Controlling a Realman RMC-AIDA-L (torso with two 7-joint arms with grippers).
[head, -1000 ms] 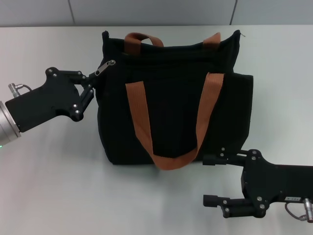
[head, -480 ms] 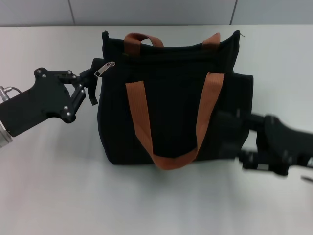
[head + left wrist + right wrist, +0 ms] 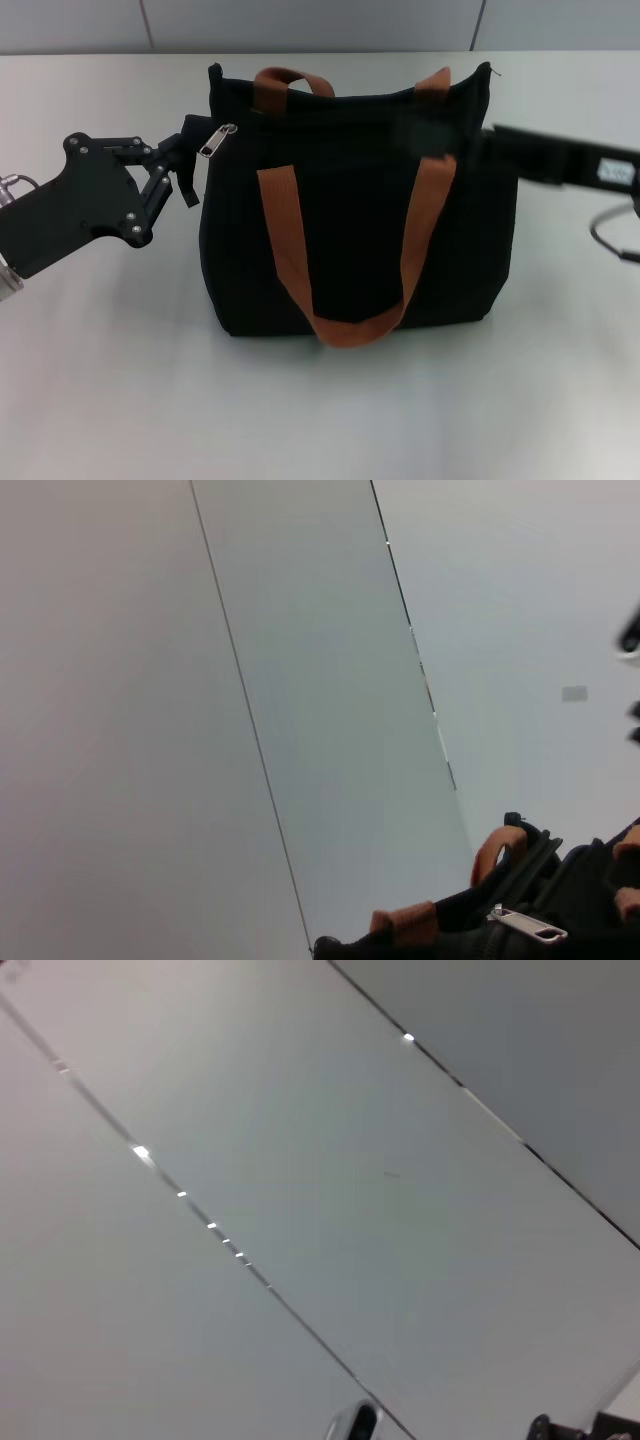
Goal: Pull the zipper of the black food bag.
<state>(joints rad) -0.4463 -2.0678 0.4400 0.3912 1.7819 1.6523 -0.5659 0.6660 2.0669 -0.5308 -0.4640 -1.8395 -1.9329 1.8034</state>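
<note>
The black food bag (image 3: 350, 220) stands upright mid-table, one of its two rust-brown handles (image 3: 285, 240) hanging down its front. The silver zipper (image 3: 216, 140) sits at the bag's top left corner with its pull tab free. My left gripper (image 3: 191, 162) is closed just left of that corner, its fingertips gripping the black fabric end of the zipper. The left wrist view shows the zipper (image 3: 525, 925) on the bag top (image 3: 590, 900). My right gripper (image 3: 425, 135) is blurred in motion, reaching in from the right over the bag's upper right part.
The bag stands on a plain grey table (image 3: 120, 380) with a wall behind it. The right arm (image 3: 560, 165) stretches across from the right edge. The right wrist view shows mostly wall panels (image 3: 300, 1160).
The right arm has swung up from the table's front right to the bag's upper right. The left gripper has drawn back slightly left and stayed closed.
</note>
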